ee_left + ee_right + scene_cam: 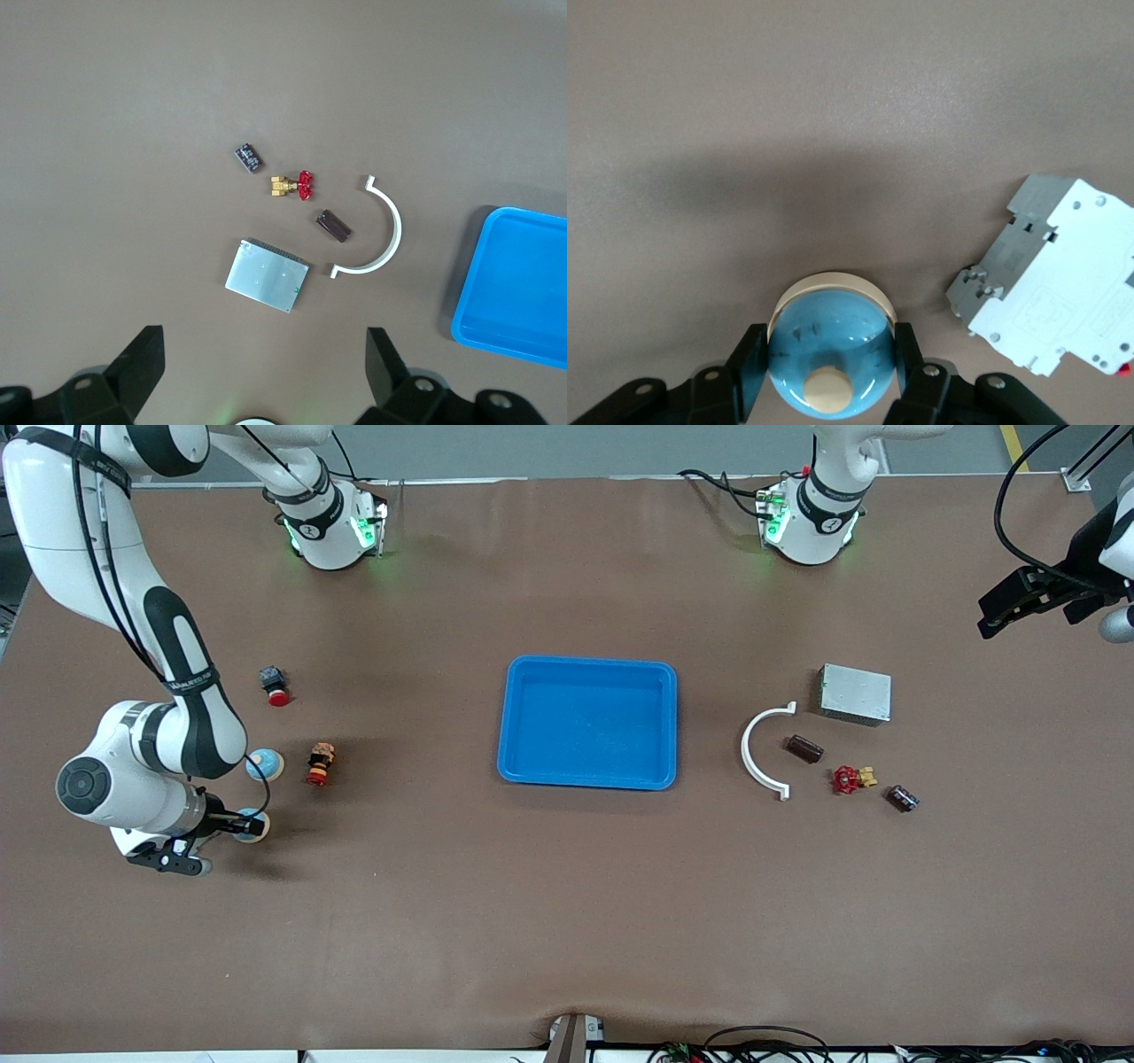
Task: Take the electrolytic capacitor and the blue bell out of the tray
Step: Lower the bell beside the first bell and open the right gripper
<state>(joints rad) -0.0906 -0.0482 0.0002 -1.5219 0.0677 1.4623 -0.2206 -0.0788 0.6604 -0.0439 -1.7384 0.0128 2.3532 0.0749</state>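
Observation:
My right gripper [249, 825] is shut on a blue bell [827, 352] with a cream button, low at the right arm's end of the table. Its fingers [748, 365] press the dome's sides. A second blue bell [265, 764] stands on the table close by. My left gripper [997, 609] is open and empty, up in the air over the left arm's end of the table. Below it, the left wrist view shows a striped black capacitor [250, 158] and a brown cylinder [333, 225]. They also show in the front view as capacitor [903, 798] and cylinder [804, 748].
A blue tray [520, 766] sits mid-table. Near the capacitor lie a red-handled brass valve [850, 779], a white curved clip [764, 751] and a grey metal box [855, 693]. A red push button [276, 686], a small figure [321, 763] and a grey-white circuit breaker [1059, 279] lie near the bells.

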